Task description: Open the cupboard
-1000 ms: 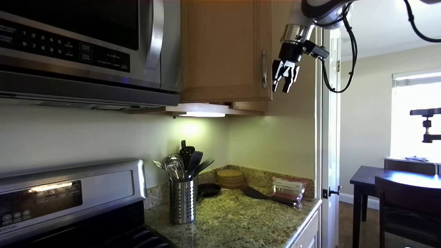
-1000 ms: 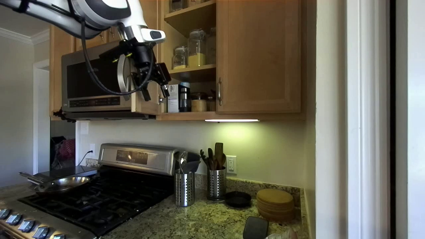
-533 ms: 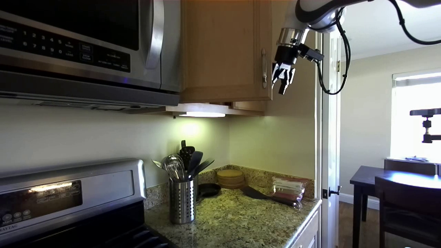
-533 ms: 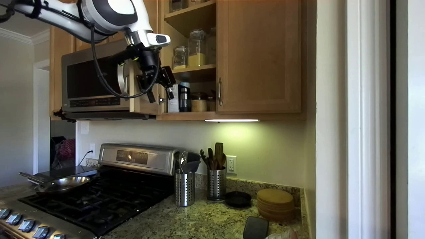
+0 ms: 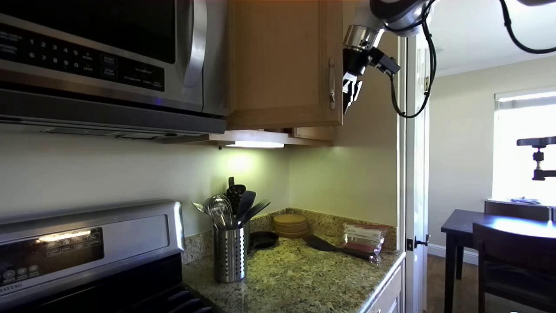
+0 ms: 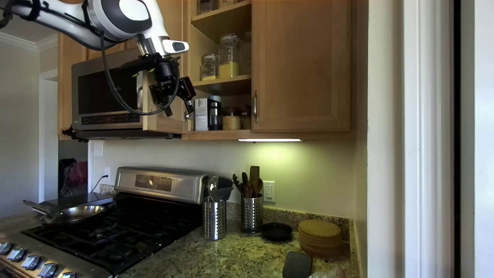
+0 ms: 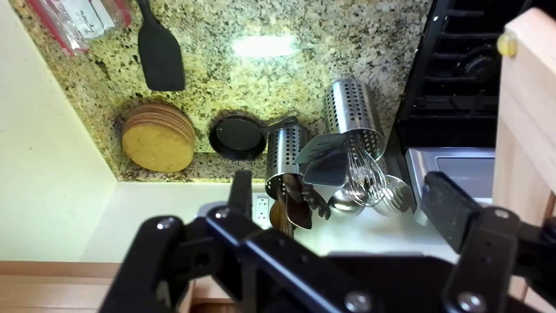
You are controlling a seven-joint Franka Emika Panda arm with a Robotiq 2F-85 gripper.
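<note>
The cupboard is light-beige wood. Its right door is shut, with a silver bar handle. Its left door stands swung outward, and shelves with jars show inside. That door's handle faces the microwave side. The open door's edge also shows at the right of the wrist view. My gripper is on the inner side of the open door, near its lower part. In an exterior view the gripper is partly hidden behind the door edge. In the wrist view the fingers are wide apart with nothing between them. Whether they touch the door cannot be told.
A stainless-steel microwave is beside the open door. Below are a stove and a granite counter. Utensil holders, a small black pan and stacked round boards stand there. A side wall bounds the right.
The left door has swung slightly wider outward. My gripper has moved toward the door and partly behind its edge; it first dipped slightly, then moved back outward with the door.
</note>
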